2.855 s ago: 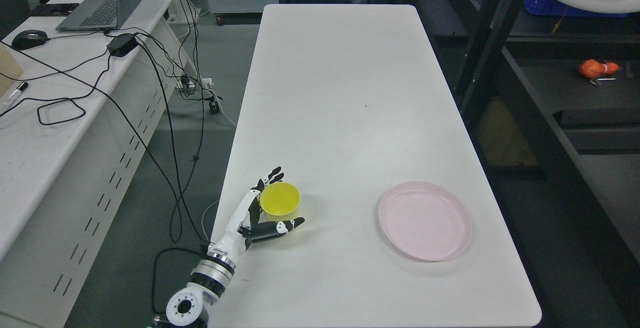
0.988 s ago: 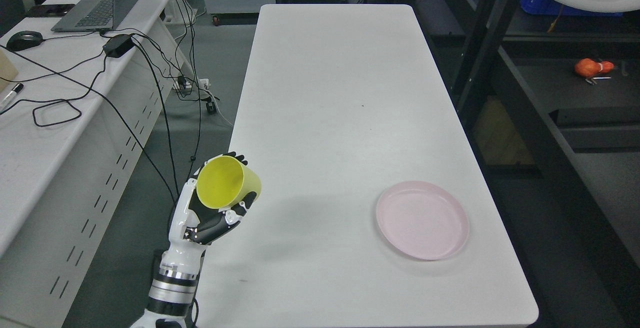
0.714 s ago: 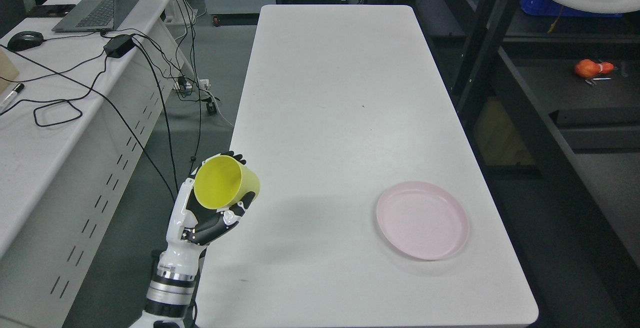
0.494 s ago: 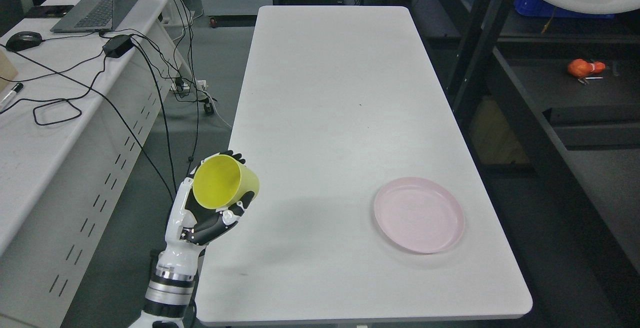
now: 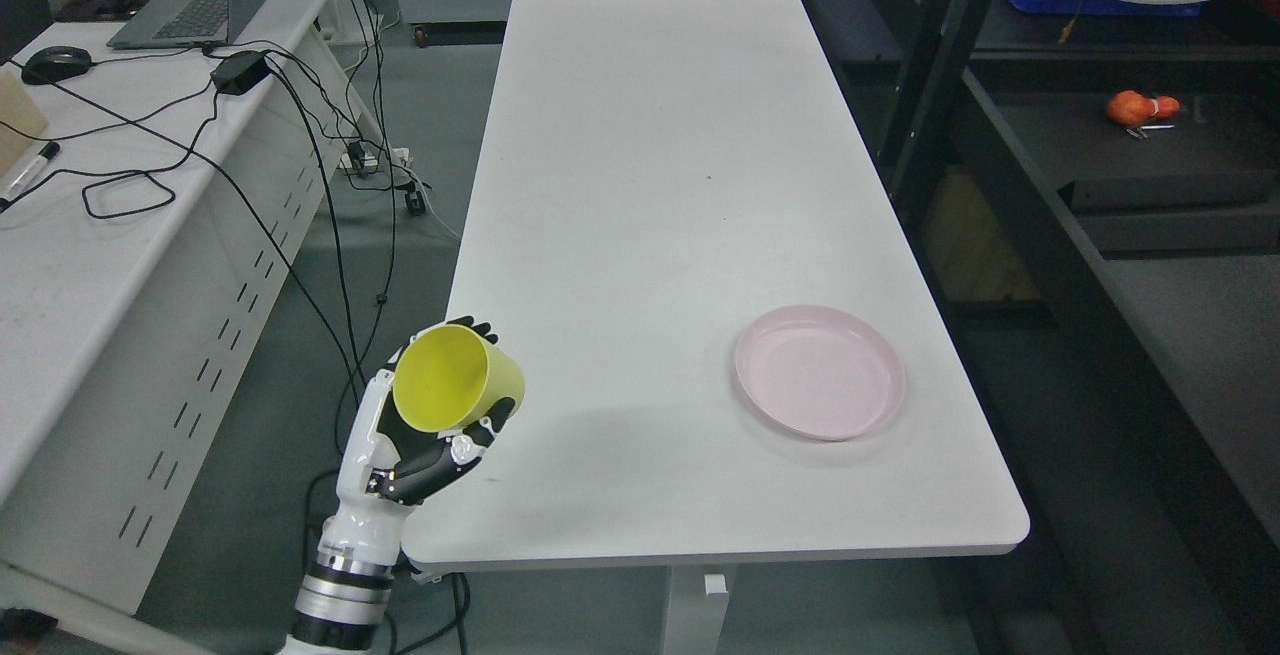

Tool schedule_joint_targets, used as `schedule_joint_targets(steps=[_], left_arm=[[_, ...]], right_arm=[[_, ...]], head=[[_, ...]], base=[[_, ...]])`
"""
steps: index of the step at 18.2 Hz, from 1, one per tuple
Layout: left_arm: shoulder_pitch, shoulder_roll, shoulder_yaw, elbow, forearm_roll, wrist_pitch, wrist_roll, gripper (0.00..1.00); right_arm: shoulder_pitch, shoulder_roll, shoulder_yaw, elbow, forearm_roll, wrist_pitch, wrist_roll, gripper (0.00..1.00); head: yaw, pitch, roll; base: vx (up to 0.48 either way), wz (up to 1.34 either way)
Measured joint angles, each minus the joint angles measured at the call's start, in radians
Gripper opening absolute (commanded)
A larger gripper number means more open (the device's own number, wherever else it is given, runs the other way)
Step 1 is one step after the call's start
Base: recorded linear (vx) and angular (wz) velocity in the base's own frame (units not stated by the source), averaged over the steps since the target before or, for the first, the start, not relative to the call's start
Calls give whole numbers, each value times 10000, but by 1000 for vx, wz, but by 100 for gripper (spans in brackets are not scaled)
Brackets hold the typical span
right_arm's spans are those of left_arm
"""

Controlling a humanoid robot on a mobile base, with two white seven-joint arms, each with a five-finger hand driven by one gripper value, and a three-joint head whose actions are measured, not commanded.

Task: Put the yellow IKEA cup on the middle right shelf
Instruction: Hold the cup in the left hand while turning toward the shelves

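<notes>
Since half a second ago the whole view has slid: table (image 5: 660, 235), plate and desk all sit higher in the picture, table and plate also further left, and the table's near edge and its leg now show, so that is my head moving, not the things. Against that, my left hand (image 5: 415, 445) keeps the same grasp it had then, raised at the table's near left corner, about 7 o'clock from the table's middle.

Its fingers (image 5: 480, 432) are wrapped round the yellow IKEA cup (image 5: 455, 380), thumb side below, other fingertips peeking over the far wall at 12 o'clock of the cup. The cup is clear of the tabletop and tipped, its mouth turned toward me and to the left. I can see straight into it: only bare yellow inside.

On the table, at 3 o'clock from the cup and well apart from it, lies the pink plate (image 5: 820, 385), flat, its dish bare pink.

At 2 o'clock, beyond the table's right edge, stands the dark shelf rack (image 5: 1010, 185); an orange object (image 5: 1135, 107) lies on one of its boards, which level I cannot tell. At 10 o'clock a white desk (image 5: 60, 265) carries a laptop (image 5: 200, 5), a mouse (image 5: 55, 62) and black cables (image 5: 130, 200).
</notes>
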Motion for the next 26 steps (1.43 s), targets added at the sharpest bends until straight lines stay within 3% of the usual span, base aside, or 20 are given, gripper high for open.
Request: schedule_joint_targets(steps=[13, 26], left_arm=[[96, 0, -1088, 45, -21, -159, 23, 2], [-288, 0, -1552, 59, -44, -206, 80, 2]], right_arm=[[2, 0, 0, 0, 0, 0, 0, 99], [6, 0, 0, 0, 0, 0, -1, 99]], head=[[0, 0, 0], [0, 0, 0]], base=[[-315, -246], [-265, -1029]])
